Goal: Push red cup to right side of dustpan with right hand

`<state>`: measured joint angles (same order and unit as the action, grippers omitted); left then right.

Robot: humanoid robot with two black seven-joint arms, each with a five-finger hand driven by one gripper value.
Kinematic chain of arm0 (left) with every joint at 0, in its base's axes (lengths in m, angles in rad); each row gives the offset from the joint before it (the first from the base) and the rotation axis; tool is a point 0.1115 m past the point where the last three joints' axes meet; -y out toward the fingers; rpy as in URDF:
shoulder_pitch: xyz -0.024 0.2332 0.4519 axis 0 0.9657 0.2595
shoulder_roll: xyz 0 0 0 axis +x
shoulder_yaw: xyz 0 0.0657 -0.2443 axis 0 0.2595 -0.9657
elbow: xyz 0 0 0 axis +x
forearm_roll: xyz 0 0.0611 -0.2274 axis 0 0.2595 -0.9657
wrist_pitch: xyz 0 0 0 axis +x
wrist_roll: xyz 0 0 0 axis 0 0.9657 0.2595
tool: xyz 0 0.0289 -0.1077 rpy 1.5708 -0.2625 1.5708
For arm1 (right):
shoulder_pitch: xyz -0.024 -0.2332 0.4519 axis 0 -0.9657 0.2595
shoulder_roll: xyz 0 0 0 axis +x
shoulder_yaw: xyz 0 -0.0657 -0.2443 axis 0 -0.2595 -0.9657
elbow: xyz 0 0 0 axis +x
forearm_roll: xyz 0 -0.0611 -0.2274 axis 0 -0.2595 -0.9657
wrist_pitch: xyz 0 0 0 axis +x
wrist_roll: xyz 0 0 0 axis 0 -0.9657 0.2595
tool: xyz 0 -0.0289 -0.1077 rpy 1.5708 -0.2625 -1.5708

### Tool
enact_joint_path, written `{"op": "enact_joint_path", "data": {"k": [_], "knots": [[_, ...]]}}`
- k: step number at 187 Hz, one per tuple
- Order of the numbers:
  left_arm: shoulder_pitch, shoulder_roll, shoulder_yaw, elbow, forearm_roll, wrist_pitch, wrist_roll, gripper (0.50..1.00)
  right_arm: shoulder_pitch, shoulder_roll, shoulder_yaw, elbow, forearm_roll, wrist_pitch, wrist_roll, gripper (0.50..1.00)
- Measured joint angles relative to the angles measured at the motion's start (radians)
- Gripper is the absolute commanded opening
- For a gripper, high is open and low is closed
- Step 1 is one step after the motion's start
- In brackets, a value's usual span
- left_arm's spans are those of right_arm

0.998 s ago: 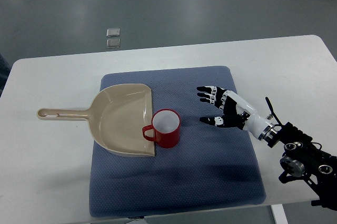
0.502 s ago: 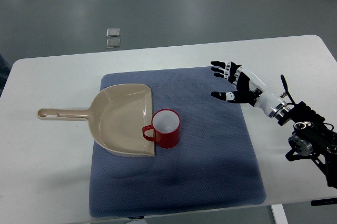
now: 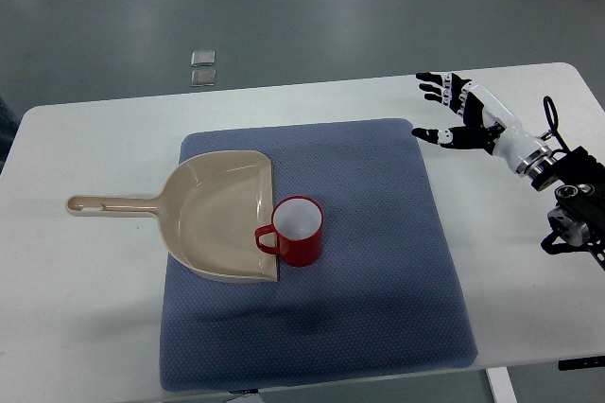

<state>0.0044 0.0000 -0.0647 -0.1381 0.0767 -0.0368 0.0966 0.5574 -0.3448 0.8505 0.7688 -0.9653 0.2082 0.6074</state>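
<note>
While the right hand (image 3: pixel 460 114) hangs over the white table (image 3: pixel 85 318) just past the far right corner of the blue mat (image 3: pixel 378 318), its fingers are spread wide and it holds nothing. It is well apart from the red cup (image 3: pixel 298 231). The red cup stands upright on the mat, touching the right edge of the tan dustpan (image 3: pixel 222 219). The cup's handle points left over the dustpan's lip. The dustpan's long handle points left onto the table.
</note>
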Motion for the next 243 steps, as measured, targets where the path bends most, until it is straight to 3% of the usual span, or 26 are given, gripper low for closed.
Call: {"op": "enact_joint_path", "data": {"k": [68, 117, 171, 243], "knots": [[0.0, 0.0, 0.0, 0.0, 0.0, 0.0, 0.0, 1.0, 0.001, 0.014, 0.003, -0.075, 0.014, -0.052, 0.0, 0.913], [0.0, 0.0, 0.0, 0.0, 0.0, 0.0, 0.0, 1.0, -0.005, 0.064, 0.012, -0.073, 0.071, -0.176, -0.062, 0.913], [0.0, 0.0, 0.0, 0.0, 0.0, 0.0, 0.0, 1.0, -0.011, 0.09, 0.009, -0.059, 0.286, -0.181, -0.157, 0.913], [0.0, 0.0, 0.0, 0.0, 0.0, 0.0, 0.0, 1.0, -0.001, 0.128, 0.014, -0.023, 0.505, -0.181, -0.163, 0.913]]}}
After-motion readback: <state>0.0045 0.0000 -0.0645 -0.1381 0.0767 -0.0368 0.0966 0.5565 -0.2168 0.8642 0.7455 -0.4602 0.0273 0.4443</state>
